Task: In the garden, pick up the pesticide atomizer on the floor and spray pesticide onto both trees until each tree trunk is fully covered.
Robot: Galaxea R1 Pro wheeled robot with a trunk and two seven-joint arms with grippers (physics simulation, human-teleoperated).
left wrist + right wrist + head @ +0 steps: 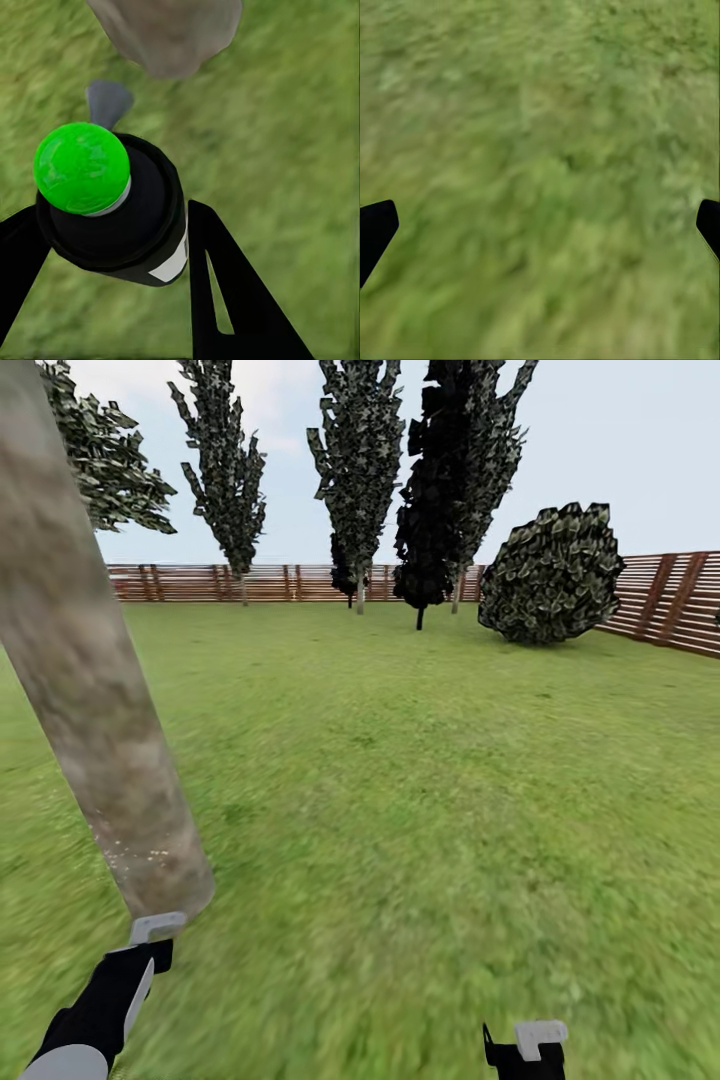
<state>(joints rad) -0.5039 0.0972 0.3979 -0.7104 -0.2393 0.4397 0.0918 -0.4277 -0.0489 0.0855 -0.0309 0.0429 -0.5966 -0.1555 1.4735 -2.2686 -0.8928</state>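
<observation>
The pesticide atomizer (pixel 112 217) is a dark bottle with a white band and a bright green round cap. My left gripper (pixel 112 232) is shut on it, one black finger (pixel 225 292) on each side. In the head view the left gripper (pixel 150 938) sits low at the left, right at the foot of a thick mottled grey-tan tree trunk (pixel 90 680). The trunk's base (pixel 169 34) lies just beyond the bottle, with pale specks low on the bark. A small grey wedge (pixel 109 101) shows past the cap. My right gripper (pixel 527 1048) (pixel 540 225) hangs open over grass, holding nothing.
Green lawn (pixel 420 780) stretches ahead to a reddish-brown slat fence (pixel 250 582). Several tall dark trees (pixel 360 470) stand along the fence. A round dark bush (pixel 552 572) sits at the right, near the fence corner.
</observation>
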